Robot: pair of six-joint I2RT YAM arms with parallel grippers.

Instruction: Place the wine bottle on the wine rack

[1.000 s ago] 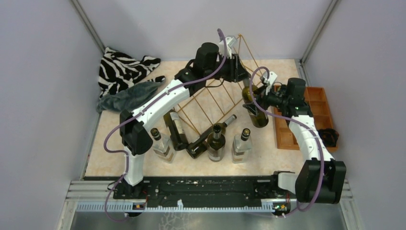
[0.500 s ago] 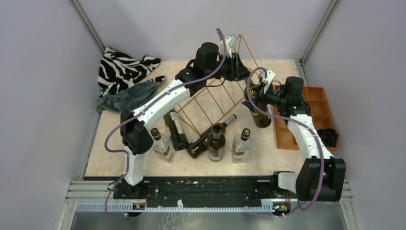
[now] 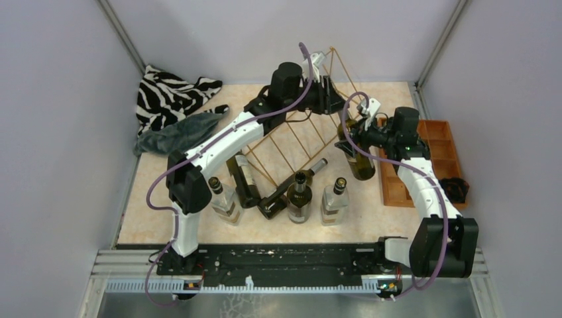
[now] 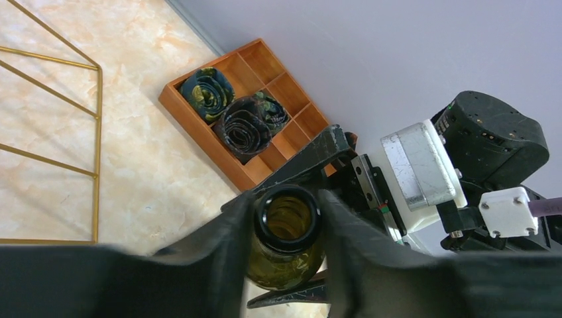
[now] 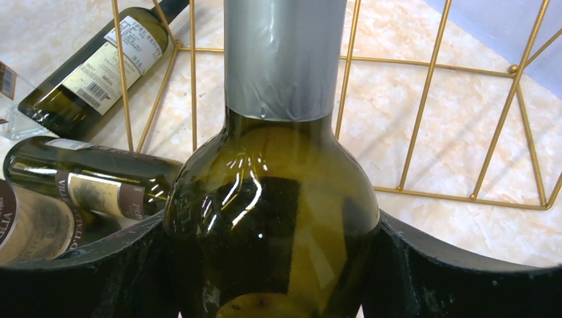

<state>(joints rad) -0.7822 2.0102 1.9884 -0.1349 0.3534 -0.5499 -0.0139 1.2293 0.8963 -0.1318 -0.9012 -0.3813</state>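
Note:
A dark green wine bottle [image 3: 360, 159] stands upright at the right end of the gold wire wine rack [image 3: 286, 142]. My left gripper [image 3: 337, 101] is opening around its open mouth [image 4: 289, 217], with one finger [image 4: 222, 248] on each side of the lip. My right gripper [image 3: 355, 136] is shut on the bottle's shoulder [image 5: 268, 212], below the grey foil neck [image 5: 285, 59]. The rack's wires [image 5: 424, 119] show behind the bottle. I cannot tell whether the bottle's base touches the table.
An orange compartment tray [image 3: 440, 159] with rolled cloths [image 4: 246, 126] lies to the right. Two bottles lie under the rack [image 3: 246, 177] [image 3: 289, 188], and three stand in front [image 3: 224, 199] [image 3: 299, 197] [image 3: 335, 197]. A zebra cloth [image 3: 169, 93] and a grey cloth [image 3: 177, 131] lie back left.
My right wrist has hardly moved against the bottle. The bottle and my left arm have hardly moved.

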